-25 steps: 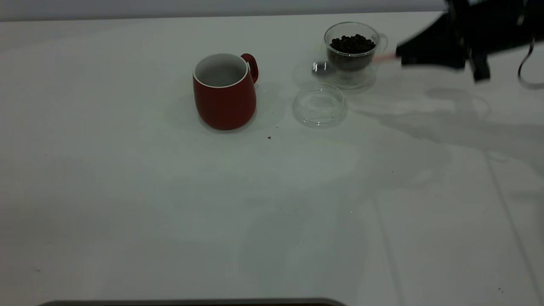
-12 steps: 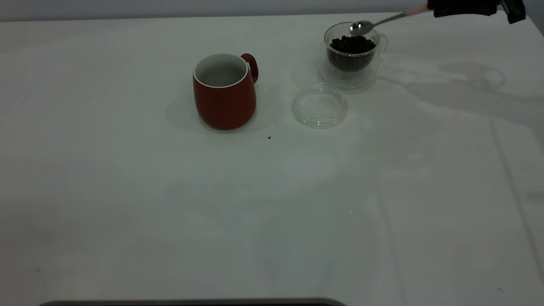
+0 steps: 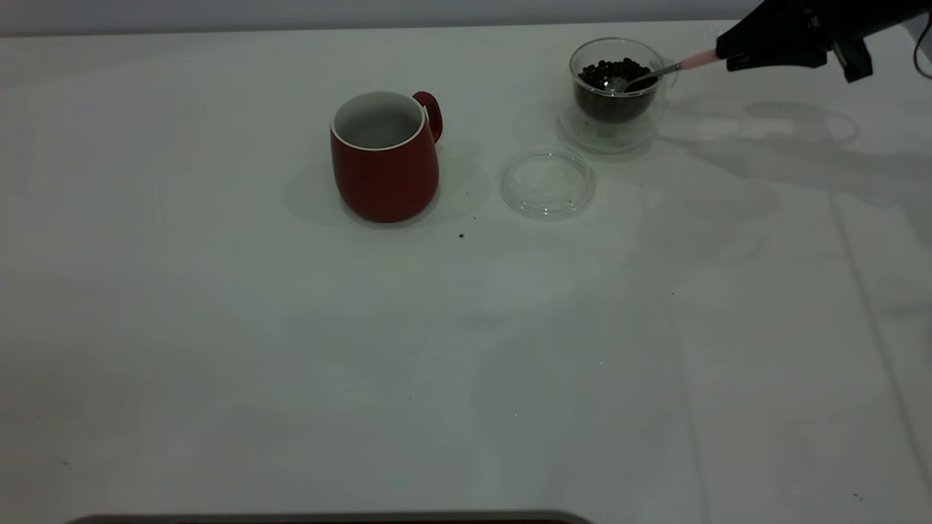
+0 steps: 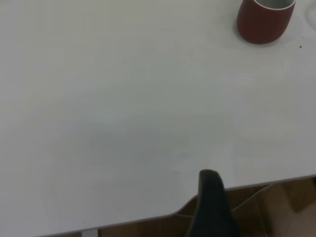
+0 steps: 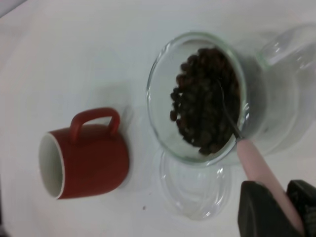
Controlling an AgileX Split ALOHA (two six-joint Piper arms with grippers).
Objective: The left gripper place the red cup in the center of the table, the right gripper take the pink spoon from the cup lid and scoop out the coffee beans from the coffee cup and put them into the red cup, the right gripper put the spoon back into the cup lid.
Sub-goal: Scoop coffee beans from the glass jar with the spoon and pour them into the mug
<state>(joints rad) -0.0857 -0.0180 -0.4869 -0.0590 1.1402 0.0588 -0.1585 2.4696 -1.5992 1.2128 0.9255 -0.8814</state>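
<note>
At the coffee cup (image 3: 616,86), right gripper (image 3: 728,55) holds the pink spoon (image 3: 697,60) by its handle, jaws clamped narrow on it; metal bowl dipped over the rim into the coffee beans (image 3: 613,73); scooping step under way, by my reading. Cup lid (image 3: 547,180) lies just beside the coffee cup, nearer the camera, with no spoon on it; red cup (image 3: 384,155) stands upright farther off on that side, white inside showing no beans, handle turned toward the coffee cup. Left gripper (image 4: 210,207) parked well apart at the table (image 3: 291,364) edge; only 1 dark finger shows, jaw state cannot be told. Risks: spoon pressing sideways could shove or tip the light glass cup; a tilted bowl would shed beans onto the table on the carry past the lid.
</note>
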